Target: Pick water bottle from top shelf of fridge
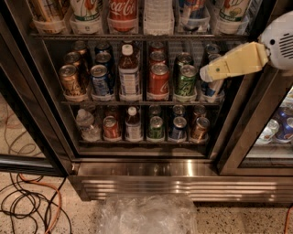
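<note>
A tall, clear, ribbed plastic water bottle (158, 17) stands on the dark wire top shelf (91, 35) of the big glass-doored fridge (183, 183). A red Coca-Cola can (122, 13) is just left of the water bottle. The cream-coloured gripper (206, 74) hovers below and to the right of the water bottle, in front of the cans one rack down. Whether it is released or clenched cannot be told. Rising from there, it could catch the shelf's silver rail or knock cans crowded beside the water bottle.

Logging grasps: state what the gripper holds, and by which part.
Nothing, as far as shows. The gripper hangs at the right, level with the cans of the middle rack; the water bottle stands on the top shelf, apart from it.
</note>
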Controlling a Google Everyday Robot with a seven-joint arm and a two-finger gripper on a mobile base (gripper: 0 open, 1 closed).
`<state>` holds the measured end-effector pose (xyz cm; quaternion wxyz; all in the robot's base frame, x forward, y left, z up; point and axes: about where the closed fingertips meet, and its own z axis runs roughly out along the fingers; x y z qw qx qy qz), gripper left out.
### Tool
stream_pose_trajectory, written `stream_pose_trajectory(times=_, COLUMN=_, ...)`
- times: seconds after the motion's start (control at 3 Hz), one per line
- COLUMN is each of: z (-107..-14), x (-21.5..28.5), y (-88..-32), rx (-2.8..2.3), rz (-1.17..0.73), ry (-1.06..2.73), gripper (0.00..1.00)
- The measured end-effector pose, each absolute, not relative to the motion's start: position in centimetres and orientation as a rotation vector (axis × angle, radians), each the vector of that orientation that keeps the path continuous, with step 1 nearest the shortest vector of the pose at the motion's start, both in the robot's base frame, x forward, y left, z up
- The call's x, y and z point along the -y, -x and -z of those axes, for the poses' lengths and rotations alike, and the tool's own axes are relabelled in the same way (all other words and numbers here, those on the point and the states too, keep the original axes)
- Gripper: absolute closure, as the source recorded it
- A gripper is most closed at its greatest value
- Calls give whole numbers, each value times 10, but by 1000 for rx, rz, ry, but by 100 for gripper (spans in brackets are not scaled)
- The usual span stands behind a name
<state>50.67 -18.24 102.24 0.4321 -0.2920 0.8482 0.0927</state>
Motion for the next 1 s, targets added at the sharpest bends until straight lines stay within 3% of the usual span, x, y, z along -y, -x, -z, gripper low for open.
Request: stream_pose_trajectory(times=1.0, z=-1085, x=136, y=-536, rx=-1844, rz=-306, ry=622, gripper=0)
